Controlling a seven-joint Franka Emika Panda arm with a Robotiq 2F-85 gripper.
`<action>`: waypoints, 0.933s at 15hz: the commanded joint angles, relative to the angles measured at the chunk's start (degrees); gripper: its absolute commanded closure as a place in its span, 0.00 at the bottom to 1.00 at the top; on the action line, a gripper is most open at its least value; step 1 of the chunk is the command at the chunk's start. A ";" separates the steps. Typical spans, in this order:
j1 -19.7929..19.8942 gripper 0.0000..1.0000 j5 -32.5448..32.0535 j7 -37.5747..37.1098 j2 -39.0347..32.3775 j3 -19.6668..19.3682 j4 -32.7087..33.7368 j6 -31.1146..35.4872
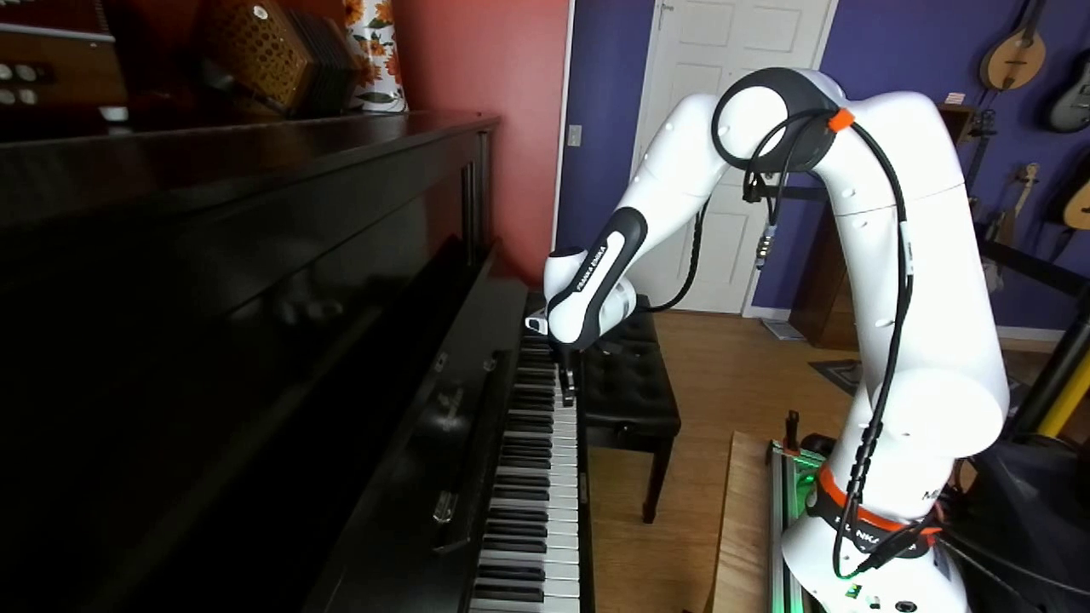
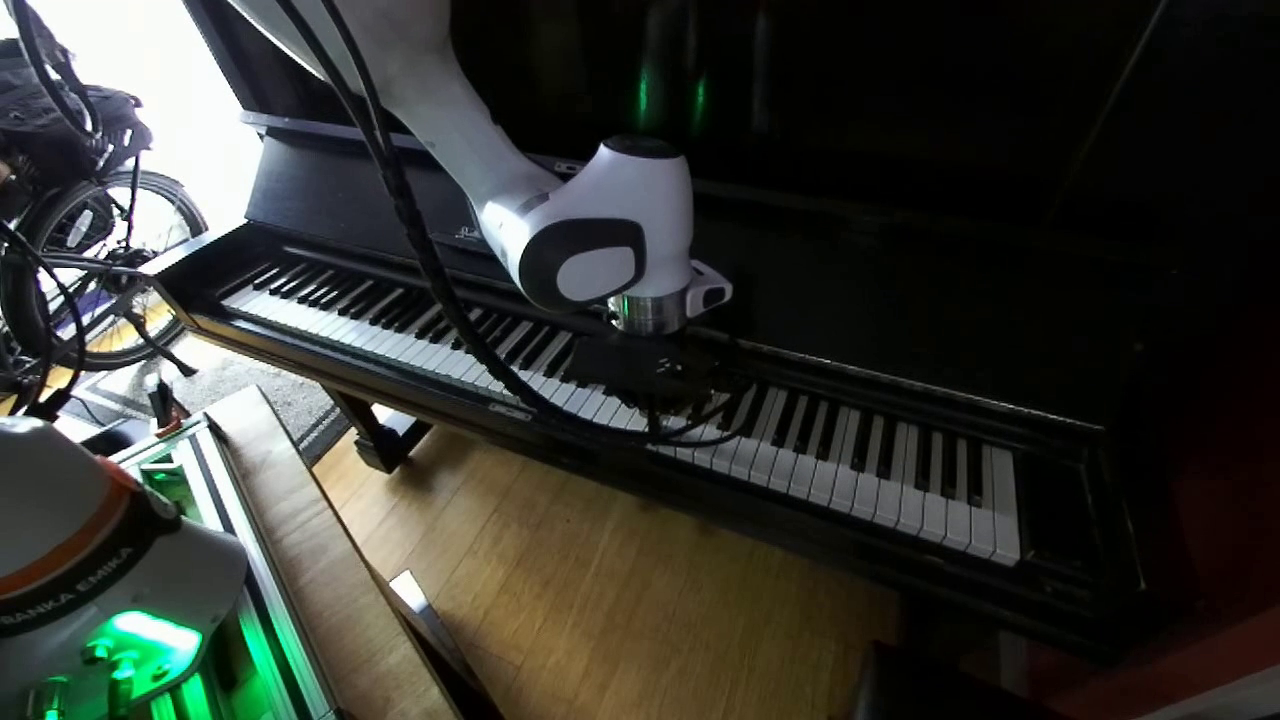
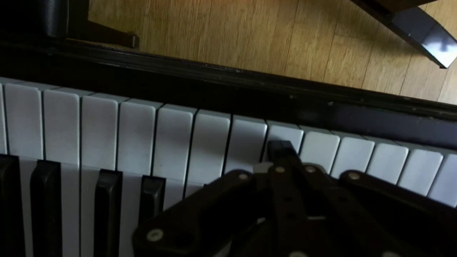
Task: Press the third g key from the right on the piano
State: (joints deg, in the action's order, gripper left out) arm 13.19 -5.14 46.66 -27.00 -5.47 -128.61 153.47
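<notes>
The glossy black piano (image 1: 255, 264) shows in both exterior views, also here (image 2: 900, 290), with its long row of white and black keys (image 1: 562, 511) uncovered. My gripper (image 3: 280, 145) is shut, its fingertips together with nothing between them. In the wrist view the fingertips are over the front part of one white key (image 3: 287, 133). I cannot tell whether they touch it or whether the key is down. In the exterior views the gripper (image 1: 568, 398) points down at the keyboard; there it is dark and partly hidden by cables (image 2: 655, 420).
A black padded bench (image 1: 630, 383) stands close in front of the piano. The black front rail (image 3: 214, 84) runs along the key fronts. A cable loop (image 2: 470, 335) hangs from the arm before the keys. A wooden robot stand (image 2: 310, 570) is across the floor.
</notes>
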 commanded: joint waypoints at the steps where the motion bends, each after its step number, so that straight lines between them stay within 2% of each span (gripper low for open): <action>1: 1.48 1.00 -1.63 0.14 -1.85 1.01 1.45 0.34; 14: 1.83 1.00 -1.87 0.04 -4.28 1.15 3.13 -0.79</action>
State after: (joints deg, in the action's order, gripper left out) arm 13.50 -5.56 46.66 -28.77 -5.24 -127.28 153.25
